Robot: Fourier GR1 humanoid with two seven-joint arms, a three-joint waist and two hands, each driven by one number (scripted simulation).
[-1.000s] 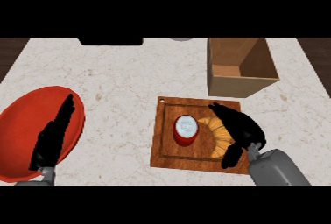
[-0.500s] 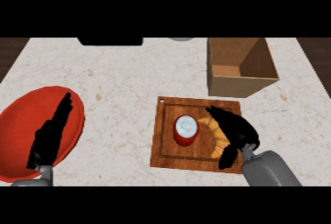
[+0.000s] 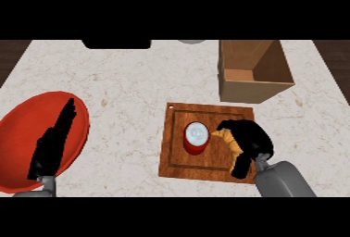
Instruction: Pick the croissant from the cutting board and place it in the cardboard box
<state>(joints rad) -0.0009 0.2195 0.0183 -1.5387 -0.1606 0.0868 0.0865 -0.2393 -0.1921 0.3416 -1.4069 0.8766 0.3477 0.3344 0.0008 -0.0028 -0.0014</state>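
Right hand (image 3: 247, 139) curls over the croissant (image 3: 228, 140) on the cutting board (image 3: 208, 141), fingers and thumb wrapped round it, just beside a red can (image 3: 196, 138). Left hand (image 3: 54, 141) rests open, fingers straight, over a red plate (image 3: 17, 139). Beyond the board on the worktop (image 3: 130, 88), the box (image 3: 253, 70) stands open.

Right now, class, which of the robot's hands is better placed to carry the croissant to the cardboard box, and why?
The right hand: it already curls over the croissant on the cutting board, below the cardboard box. The left hand rests open over the red plate.
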